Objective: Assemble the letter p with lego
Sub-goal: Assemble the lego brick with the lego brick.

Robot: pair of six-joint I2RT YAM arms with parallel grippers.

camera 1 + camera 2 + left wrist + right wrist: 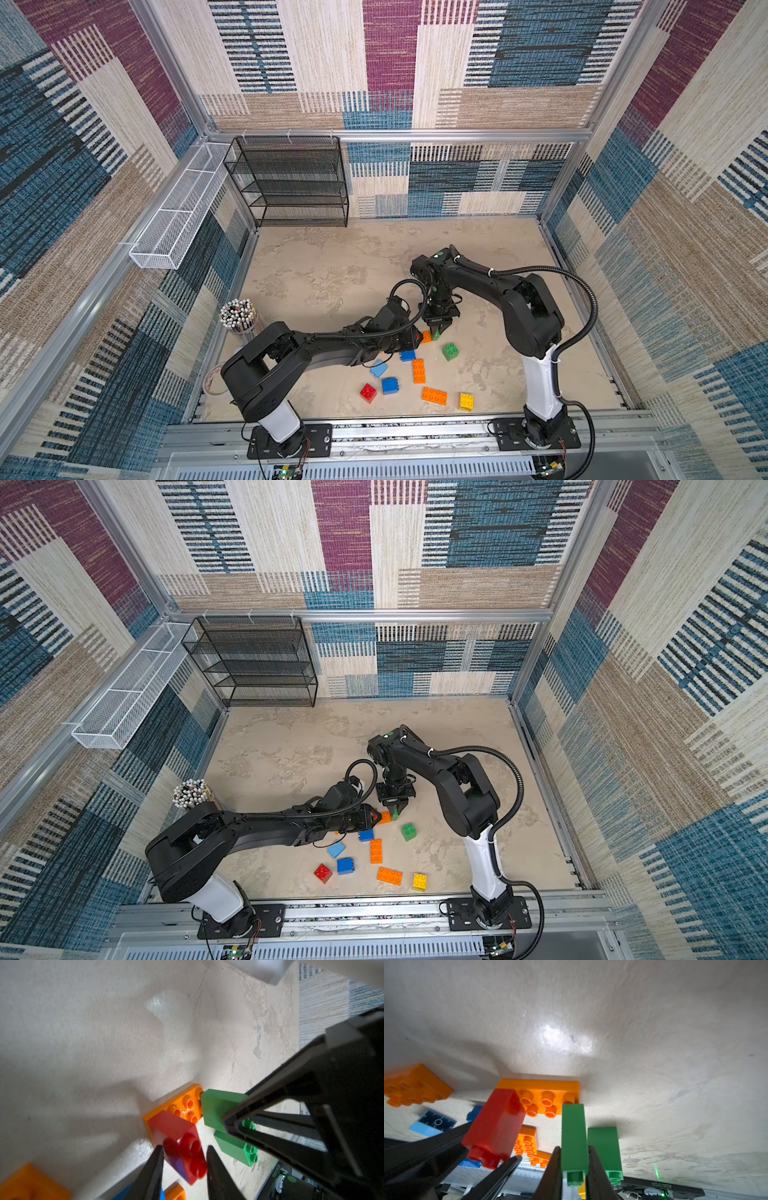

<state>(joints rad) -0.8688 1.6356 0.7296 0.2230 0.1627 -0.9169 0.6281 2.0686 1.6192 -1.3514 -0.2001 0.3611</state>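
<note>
right gripper (436, 331) pointing down, pinching green brick (435, 335) just beside orange brick (426, 337). left gripper (419, 338) reaching in low, closing on red brick (416, 340) at same orange brick. loose bricks (419, 370) lying scattered nearer front rail (415, 432). pencil cup (239, 316) standing at left edge of table (332, 266).

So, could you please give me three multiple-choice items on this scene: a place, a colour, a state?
1. The yellow brick lies: A) at the far back B) near the front, beside a long orange brick C) held in the air
2. The brick in the right gripper is: A) red B) yellow C) green
3. The left gripper is: A) closing on a red brick B) open, empty C) out of view

Key: 1 B, both top views show them side by side; 2 C, the right wrist view shows it gripping a green brick; 3 A, the left wrist view shows the fingers around it.
</note>
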